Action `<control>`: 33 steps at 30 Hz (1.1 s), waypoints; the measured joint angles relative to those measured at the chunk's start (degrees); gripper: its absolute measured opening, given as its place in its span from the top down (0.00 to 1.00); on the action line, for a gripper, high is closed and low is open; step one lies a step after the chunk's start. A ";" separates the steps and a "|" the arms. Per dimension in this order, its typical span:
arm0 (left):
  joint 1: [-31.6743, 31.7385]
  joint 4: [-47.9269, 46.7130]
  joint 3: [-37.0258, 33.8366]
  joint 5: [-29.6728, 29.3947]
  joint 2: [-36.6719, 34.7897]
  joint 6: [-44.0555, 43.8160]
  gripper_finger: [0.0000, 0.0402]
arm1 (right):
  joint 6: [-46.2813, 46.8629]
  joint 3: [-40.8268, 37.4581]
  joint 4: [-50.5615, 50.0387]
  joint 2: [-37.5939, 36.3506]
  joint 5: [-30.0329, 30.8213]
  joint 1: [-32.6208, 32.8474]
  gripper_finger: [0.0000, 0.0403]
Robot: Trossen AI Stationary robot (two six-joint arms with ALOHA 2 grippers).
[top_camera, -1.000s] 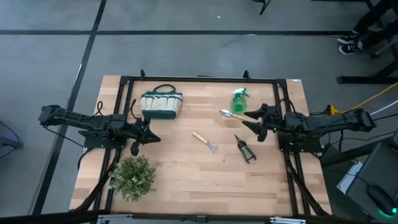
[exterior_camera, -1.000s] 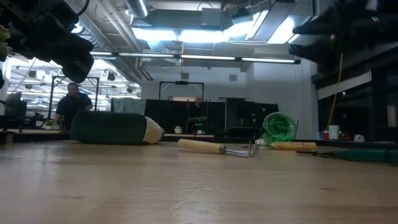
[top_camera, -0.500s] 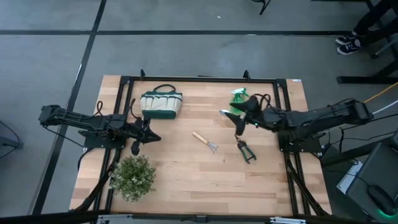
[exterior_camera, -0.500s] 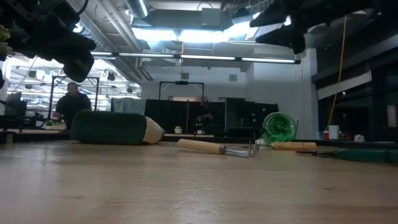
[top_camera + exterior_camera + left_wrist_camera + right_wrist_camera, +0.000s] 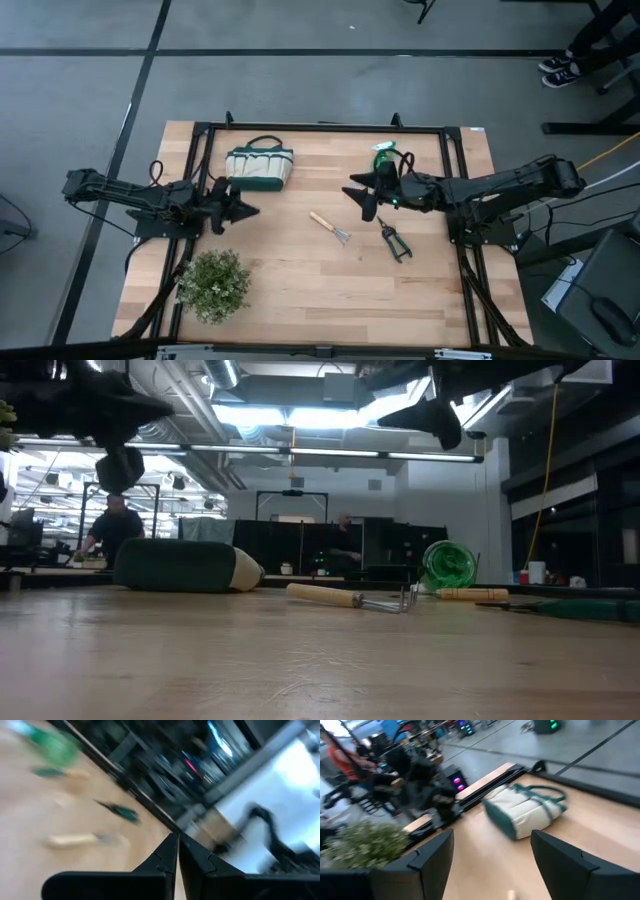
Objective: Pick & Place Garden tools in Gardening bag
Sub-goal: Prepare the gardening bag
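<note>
The cream and green gardening bag (image 5: 259,168) lies on its side at the far left of the table and shows in the right wrist view (image 5: 525,815). The green spray bottle (image 5: 383,153) lies at the far right. The mini rake (image 5: 330,227) and the dark shears (image 5: 393,240) lie flat mid-table. The trowel is hidden under my right arm from above; its wooden shaft (image 5: 470,594) shows in the low view. My right gripper (image 5: 360,195) hangs open above the table beside the bottle, pointing left. My left gripper (image 5: 237,208) is shut and empty, in front of the bag.
A bushy potted plant (image 5: 213,285) stands at the near left corner. A black frame (image 5: 320,128) runs around the table's edges. People show in the room beyond the table in the low view. Bare wood lies between the rake and the bag.
My right gripper has moved toward the table's left, from the right edge to above the trowel beside the spray bottle. My left gripper has turned a little and now points level toward the right. No tool has moved.
</note>
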 joint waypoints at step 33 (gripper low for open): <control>11.32 -39.73 34.33 -17.20 20.34 24.51 0.99 | -18.15 0.00 -2.66 -0.02 -9.15 -2.40 0.33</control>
